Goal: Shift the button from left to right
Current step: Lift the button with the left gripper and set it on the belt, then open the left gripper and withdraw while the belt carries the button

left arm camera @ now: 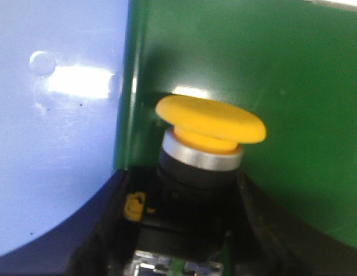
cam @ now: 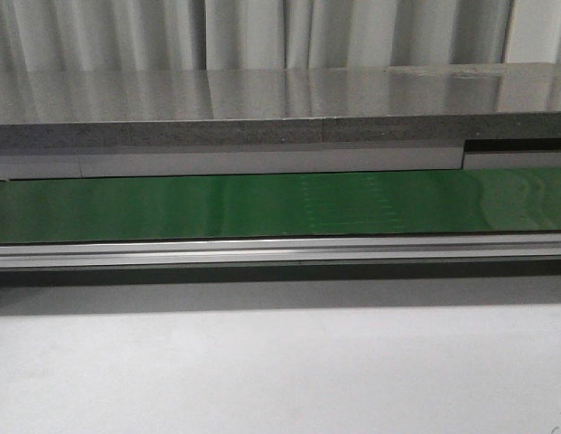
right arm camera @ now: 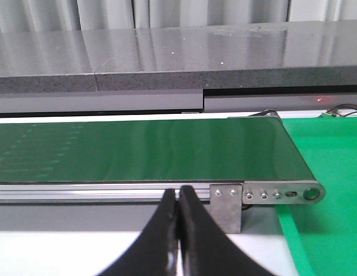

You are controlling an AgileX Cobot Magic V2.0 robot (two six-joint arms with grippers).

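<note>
One button (left arm camera: 210,123) pinched in left end effector (left arm camera: 184,230) by black body, above green surface (left arm camera: 281,69). Rigid, light; smooth cap slippery, so body grip best. Right end effector (right arm camera: 178,230) pressed together, empty.

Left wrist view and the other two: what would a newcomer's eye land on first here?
The yellow-capped button fills the left wrist view, its black body sitting between the left gripper's dark fingers over a green surface beside a blue one. In the right wrist view, the right gripper is closed and empty in front of the end of the green conveyor belt. The front view shows only that bare belt.
</note>
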